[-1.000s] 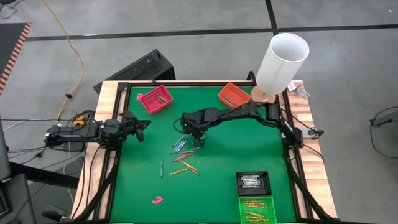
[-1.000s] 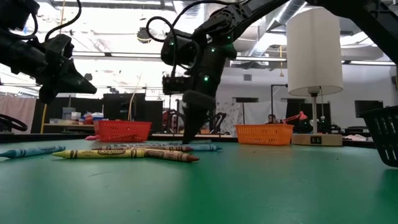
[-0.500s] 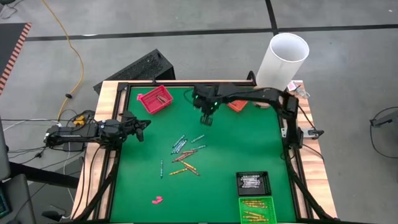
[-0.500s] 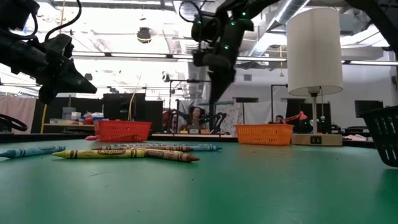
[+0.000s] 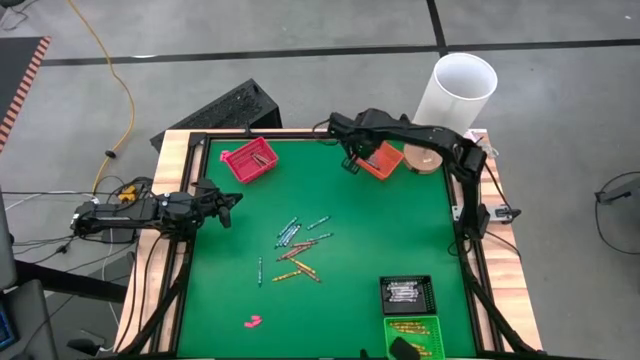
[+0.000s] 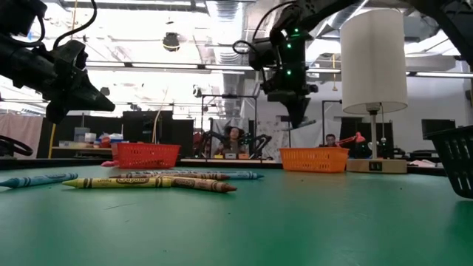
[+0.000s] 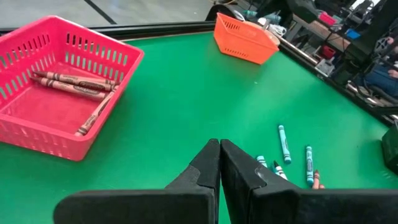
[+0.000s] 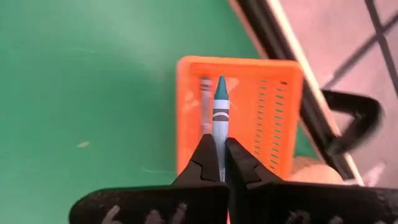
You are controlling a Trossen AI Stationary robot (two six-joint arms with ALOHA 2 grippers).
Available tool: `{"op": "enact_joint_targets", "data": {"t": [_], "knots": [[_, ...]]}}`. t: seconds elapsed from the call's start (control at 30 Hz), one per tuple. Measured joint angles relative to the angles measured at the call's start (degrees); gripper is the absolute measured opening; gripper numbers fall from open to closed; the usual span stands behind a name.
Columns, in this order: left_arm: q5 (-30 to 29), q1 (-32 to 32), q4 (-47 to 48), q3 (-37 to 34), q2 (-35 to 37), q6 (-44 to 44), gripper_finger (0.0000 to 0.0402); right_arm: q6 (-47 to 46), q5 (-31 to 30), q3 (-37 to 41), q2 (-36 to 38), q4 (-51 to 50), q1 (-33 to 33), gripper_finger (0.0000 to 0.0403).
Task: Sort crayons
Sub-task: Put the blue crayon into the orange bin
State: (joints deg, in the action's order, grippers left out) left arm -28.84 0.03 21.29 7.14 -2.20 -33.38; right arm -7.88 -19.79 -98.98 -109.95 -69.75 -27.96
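Fingers of the right gripper (image 8: 218, 163) are pinched together on a slim teal-blue wax crayon (image 8: 219, 121), which sticks out straight ahead between the two dark fingertips. The wrist view looks down past that crayon into a small orange slatted plastic basket (image 8: 273, 118), where one more crayon (image 8: 206, 102) lies along the basket's floor beside the held one's line. From above, the right gripper (image 5: 352, 160) hangs at the near-left corner of the orange basket (image 5: 385, 158), at the far side of the green felt-covered table (image 5: 380, 235); in the low view the same gripper (image 6: 297, 114) hovers clear of the surface, above and slightly left of the basket (image 6: 314, 158).

Left gripper (image 7: 219, 163) waits with its two dark fingers pressed flat against each other, holding nothing, out at the table's left edge (image 5: 228, 207). Ahead of it sits a red slatted plastic basket (image 7: 93, 59) with several brownish-red crayons (image 7: 71, 84) lying inside.

Loose crayons (image 5: 297, 245) remain scattered near the middle of the table: teal ones, yellow-orange ones and darker reddish ones, close together with many touching. A black square tray (image 5: 407, 293) and a bright green tray (image 5: 412, 330) stand at the near right corner, each with crayons in it. A tall white cylinder (image 5: 455, 95) stands just beyond the orange basket, and a small pink lump (image 5: 252, 321) lies near the front left.
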Motion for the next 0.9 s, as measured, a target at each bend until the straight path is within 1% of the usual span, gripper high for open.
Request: {"op": "enact_joint_targets", "data": {"t": [0.23,0.53,0.67,0.77,0.9], "knots": [[0.0,0.0,0.0,0.0,0.0,0.1,0.0,-7.9,-2.8,0.0,0.0,-1.3,-1.9,0.0001],[0.0,0.0,0.0,0.0,0.0,0.8,0.0,-13.7,-2.8,0.0,0.0,-2.9,-1.8,0.0001],[0.0,0.0,0.0,0.0,0.0,0.8,0.0,-16.1,-2.7,1.5,0.0,-2.6,-1.8,0.0002],[0.0,0.0,0.0,0.0,0.0,0.8,0.0,-17.7,-2.5,3.4,0.0,-2.1,-1.8,0.0014],[0.0,0.0,0.0,0.0,0.0,0.8,0.0,-20.2,-2.3,5.9,-0.1,-1.6,-1.8,0.0049]]}}
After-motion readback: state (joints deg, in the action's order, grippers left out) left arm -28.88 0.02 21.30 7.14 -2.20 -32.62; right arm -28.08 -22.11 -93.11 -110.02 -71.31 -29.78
